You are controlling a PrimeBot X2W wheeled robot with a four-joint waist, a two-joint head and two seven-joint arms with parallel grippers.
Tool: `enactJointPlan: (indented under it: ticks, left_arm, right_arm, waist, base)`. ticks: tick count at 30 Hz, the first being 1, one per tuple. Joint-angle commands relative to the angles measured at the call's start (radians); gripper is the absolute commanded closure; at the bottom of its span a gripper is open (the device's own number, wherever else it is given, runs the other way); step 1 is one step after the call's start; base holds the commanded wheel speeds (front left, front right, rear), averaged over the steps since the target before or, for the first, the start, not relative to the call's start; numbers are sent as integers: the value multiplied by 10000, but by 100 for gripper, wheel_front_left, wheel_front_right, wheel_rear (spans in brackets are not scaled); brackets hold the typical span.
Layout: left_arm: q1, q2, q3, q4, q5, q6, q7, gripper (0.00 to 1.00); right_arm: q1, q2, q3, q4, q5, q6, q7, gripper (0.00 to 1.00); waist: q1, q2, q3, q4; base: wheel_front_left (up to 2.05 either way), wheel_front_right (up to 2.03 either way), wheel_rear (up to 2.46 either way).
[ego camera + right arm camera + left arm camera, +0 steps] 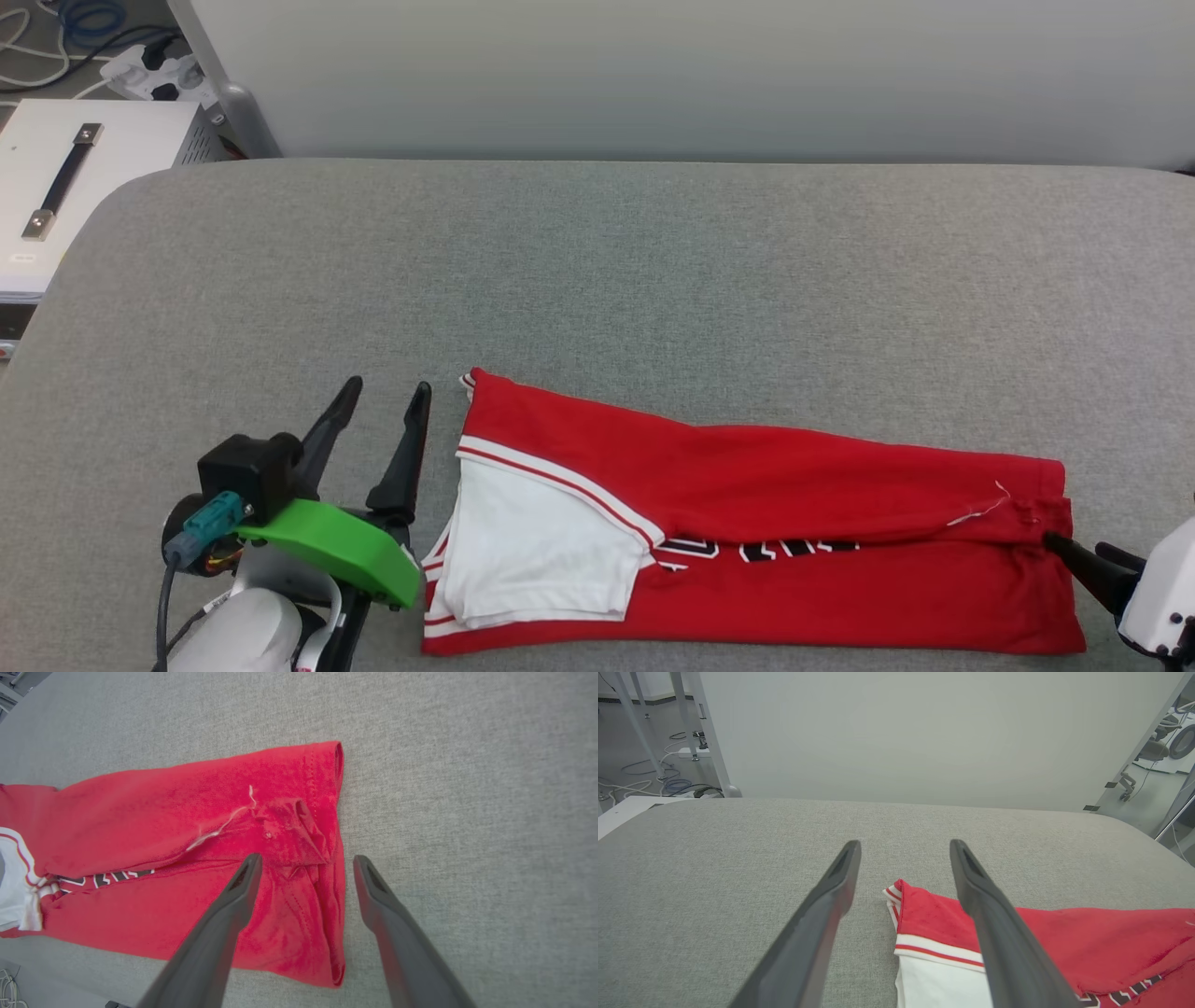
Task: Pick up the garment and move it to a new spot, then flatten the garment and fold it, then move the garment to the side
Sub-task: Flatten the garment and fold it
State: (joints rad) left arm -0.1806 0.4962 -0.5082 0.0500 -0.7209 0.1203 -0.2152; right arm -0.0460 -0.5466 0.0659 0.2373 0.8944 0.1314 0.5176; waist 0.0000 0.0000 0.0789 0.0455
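The garment [747, 485] lies folded into a long red band on the grey table [597, 271], its white sleeve [532, 551] at the left end and black-white lettering partly tucked under the fold. My left gripper [387, 392] stands open just left of the sleeve end, touching nothing. In the left wrist view the garment's corner [924, 910] lies between and under the open left gripper [905, 847]. My right gripper [1078, 546] is at the garment's right end. In the right wrist view the right gripper [307, 858] is open over the hem [299, 826], holding nothing.
A white case with a black handle [65, 177] stands off the table's left corner. A power strip and cables [149, 70] lie on the floor behind it. A pale wall panel [653, 75] runs along the table's far edge. Bare grey tabletop stretches beyond the garment.
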Motion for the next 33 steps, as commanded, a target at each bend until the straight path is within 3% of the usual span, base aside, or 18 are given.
enactJointPlan:
  ticks: [1,7,16,26,33]
  left_arm:
    - [161,-125,184,88,296,62,-261,0]
    - [346,-1107,1777,-658,2341,-77,-459,0]
    - [1142,-2623,3843,-2279,5465,-1227,-463,0]
    - [1645,-3658,4812,-1647,6019,-2270,-464,0]
    - [1523,-3901,4871,-1227,6019,-2472,-465,0]
  right_arm:
    - [107,209,-232,77,-162,-7,187,0]
    - [41,1131,-1344,224,-640,-7,985,0]
    - [-201,1973,-2420,476,-1542,-7,1836,0]
    - [-285,2578,-2373,486,-1730,-7,2123,0]
    - [-329,2771,-1956,405,-1653,-7,2081,0]
  waist:
    - [0,0,46,42]
    - [0,0,304,200]
    - [0,0,657,335]
    - [0,0,887,382]
    - [0,0,921,437]
  base:
    - [0,0,0]
    - [0,0,0]
    - [0,0,0]
    - [0,0,0]
    - [0,0,0]
